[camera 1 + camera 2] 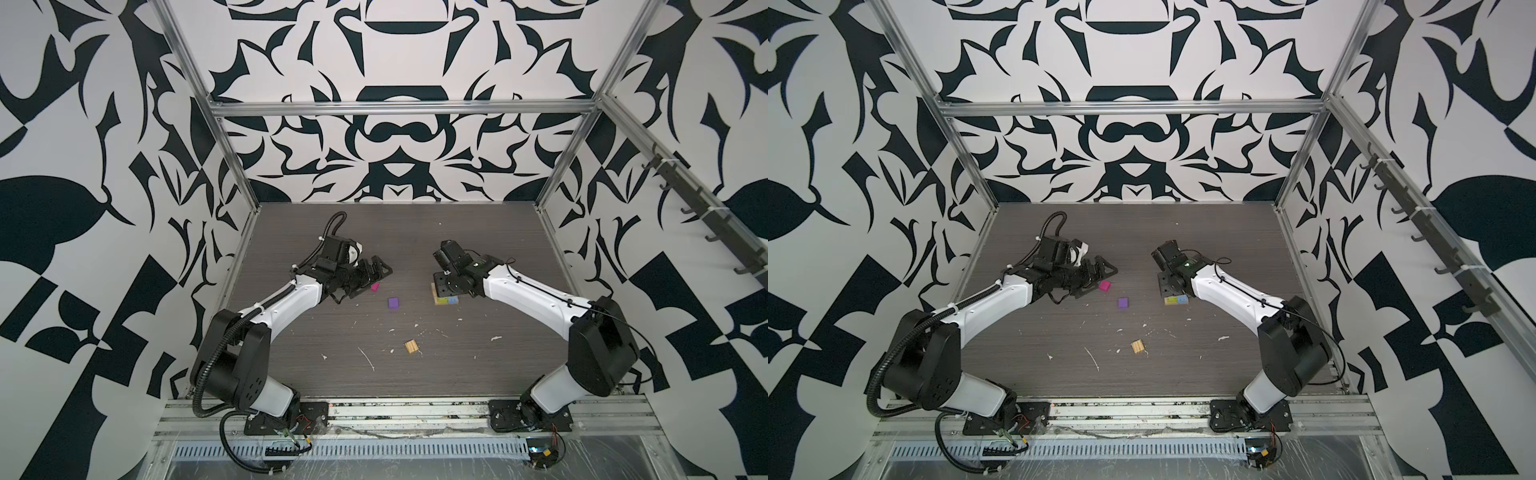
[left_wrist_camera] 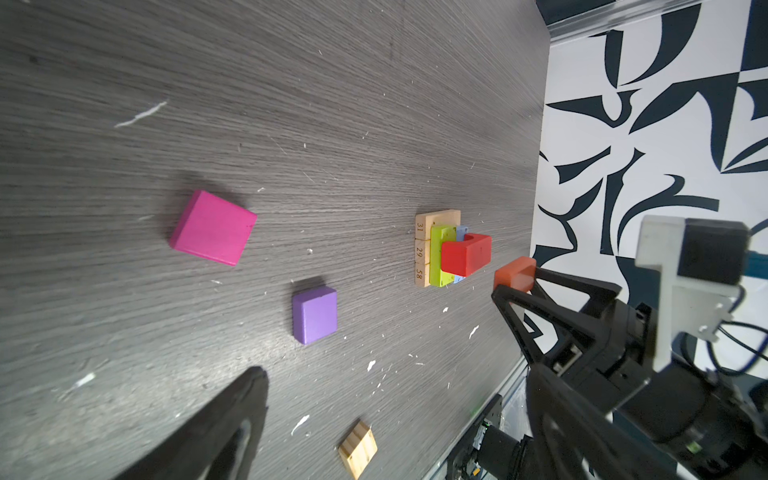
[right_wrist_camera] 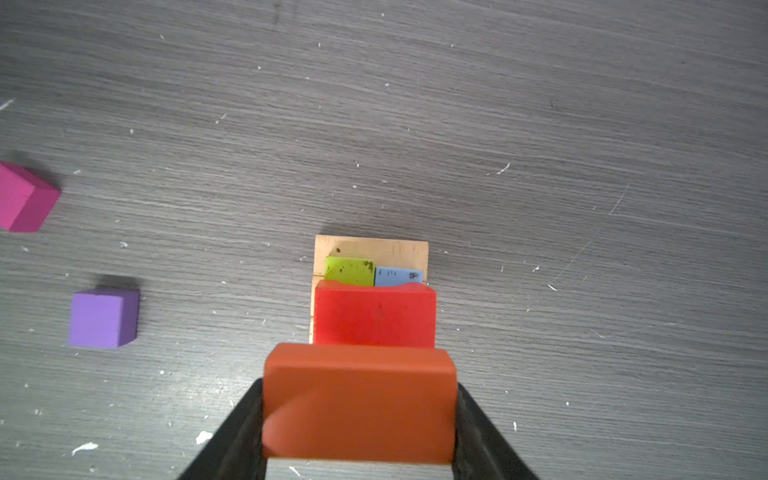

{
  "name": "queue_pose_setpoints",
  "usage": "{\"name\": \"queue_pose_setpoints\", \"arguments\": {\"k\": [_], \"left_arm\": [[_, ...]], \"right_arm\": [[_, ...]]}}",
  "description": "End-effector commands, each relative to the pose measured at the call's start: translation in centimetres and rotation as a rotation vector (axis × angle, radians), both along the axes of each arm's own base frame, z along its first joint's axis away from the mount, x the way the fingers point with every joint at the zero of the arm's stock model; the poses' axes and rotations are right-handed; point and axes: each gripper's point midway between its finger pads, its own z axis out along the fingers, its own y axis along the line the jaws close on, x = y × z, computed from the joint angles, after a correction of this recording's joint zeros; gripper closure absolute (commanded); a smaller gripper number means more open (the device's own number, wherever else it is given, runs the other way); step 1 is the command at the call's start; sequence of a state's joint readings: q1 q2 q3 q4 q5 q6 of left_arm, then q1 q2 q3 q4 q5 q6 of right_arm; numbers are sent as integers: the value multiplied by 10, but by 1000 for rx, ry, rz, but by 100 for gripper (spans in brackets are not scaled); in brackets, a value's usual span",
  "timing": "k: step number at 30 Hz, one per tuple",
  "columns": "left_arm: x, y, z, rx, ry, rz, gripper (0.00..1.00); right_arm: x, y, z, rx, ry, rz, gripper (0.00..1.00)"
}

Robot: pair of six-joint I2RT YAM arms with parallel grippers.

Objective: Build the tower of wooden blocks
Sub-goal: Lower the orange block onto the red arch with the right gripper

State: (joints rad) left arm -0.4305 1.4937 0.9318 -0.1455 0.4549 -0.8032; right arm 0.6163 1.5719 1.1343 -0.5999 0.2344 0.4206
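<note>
The wood block tower (image 1: 447, 300) (image 1: 1177, 300) stands right of the middle: a tan plank base (image 3: 370, 246), a lime green block (image 3: 349, 271) and a light blue block (image 3: 399, 276) side by side, and a red block (image 3: 374, 318) (image 2: 465, 253) on top. My right gripper (image 3: 359, 388) (image 1: 441, 286) is shut on an orange block (image 3: 359, 403) (image 2: 514, 275), held in the air just off the red block. My left gripper (image 1: 374, 277) (image 1: 1098, 279) (image 2: 395, 424) stands open and empty beside the magenta cube (image 1: 375, 286) (image 2: 212, 228).
A purple cube (image 1: 393, 303) (image 2: 314, 314) lies between the magenta cube and the tower. A ridged tan square (image 1: 411, 346) (image 2: 358, 451) lies nearer the front. White flecks dot the dark table (image 1: 478, 365). Patterned walls close in three sides.
</note>
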Motion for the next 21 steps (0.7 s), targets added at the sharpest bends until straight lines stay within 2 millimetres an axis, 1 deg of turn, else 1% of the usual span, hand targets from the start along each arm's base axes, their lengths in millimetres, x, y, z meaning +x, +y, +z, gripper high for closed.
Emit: {"name": "queue_pose_setpoints", "arguments": {"k": [1,12,21], "left_arm": [[4,-5,10,-19,-26,-16,0],[3,-4,11,-18,-25,1,0],[4,-9,12,-20,-24,-9,0]], "right_arm": [[7,2,5,29,-30,-2,48],[17,0,-4,21,-27,3,48],[19,-5,-8,10,-26,-9,49]]}}
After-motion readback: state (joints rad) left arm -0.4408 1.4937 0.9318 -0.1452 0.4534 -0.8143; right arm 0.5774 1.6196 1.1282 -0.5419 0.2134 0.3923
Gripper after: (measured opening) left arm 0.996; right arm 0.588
